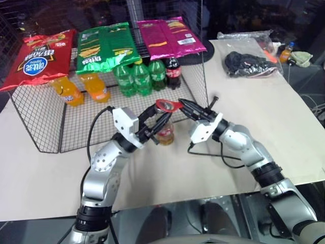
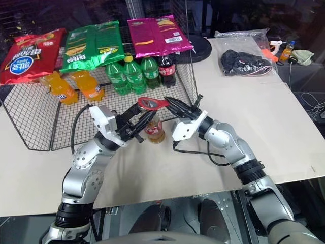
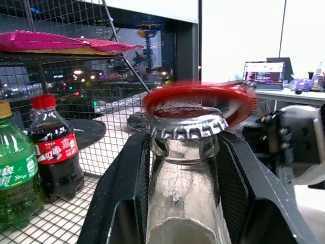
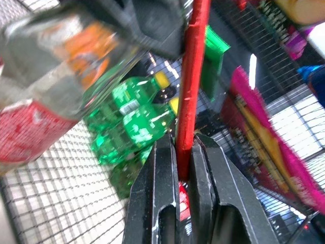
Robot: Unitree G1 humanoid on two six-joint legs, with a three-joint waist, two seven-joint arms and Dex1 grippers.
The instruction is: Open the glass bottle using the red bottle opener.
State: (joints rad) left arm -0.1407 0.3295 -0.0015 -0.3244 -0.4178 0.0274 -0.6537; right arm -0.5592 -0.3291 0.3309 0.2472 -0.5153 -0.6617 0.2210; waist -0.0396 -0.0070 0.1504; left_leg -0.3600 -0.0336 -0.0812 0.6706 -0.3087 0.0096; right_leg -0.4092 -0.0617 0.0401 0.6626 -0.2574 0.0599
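Bottle (image 1: 165,133) clamped at neck in my left gripper (image 1: 155,124) so it can't twist; right gripper (image 1: 189,110) pinching opener (image 1: 168,105), head over cap (image 3: 186,125) for prying.

Bottle (image 1: 165,133): small clear contoured glass, red label, amber liquid low inside, upright near the front of the wire rack. Crimped silver cap on, neck clear. Opener (image 1: 168,105): flat, red, rounded head with pale oval centre, roughly level, head sitting over the cap, handle pointing away to the robot's right.
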